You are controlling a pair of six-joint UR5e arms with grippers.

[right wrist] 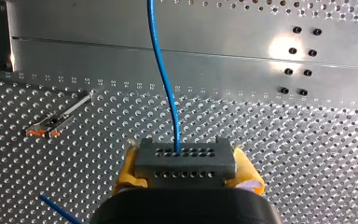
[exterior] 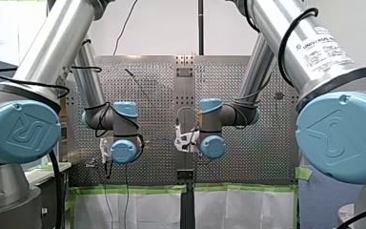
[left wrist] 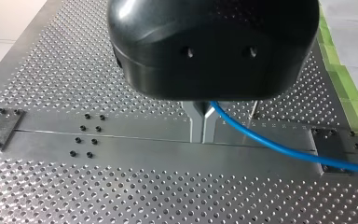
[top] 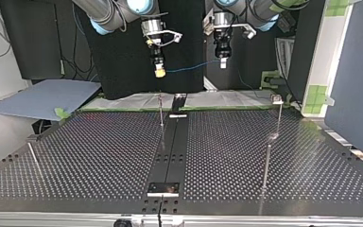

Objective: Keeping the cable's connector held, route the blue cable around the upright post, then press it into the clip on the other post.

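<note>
In the right wrist view my right gripper (right wrist: 186, 171) is shut on a grey connector block (right wrist: 185, 158), its yellow pads (right wrist: 127, 169) on either side. The blue cable (right wrist: 164, 79) leaves the block and runs ahead over the centre rail. My left gripper (left wrist: 203, 139) has its metal fingers (left wrist: 196, 122) shut on the blue cable (left wrist: 261, 137), which trails off to one side. In the top view both grippers hang high above the table, my right gripper (top: 159, 71) at the left and my left gripper (top: 222, 62) at the right, the cable (top: 189, 68) stretched between them.
A thin upright post (top: 161, 111) stands beside the centre rail (top: 170, 156). Two more posts (top: 266, 161) rise at the top view's right and a slanted rod (top: 34, 158) at its left. A post with an orange-marked clip (right wrist: 51, 126) shows beside my right gripper.
</note>
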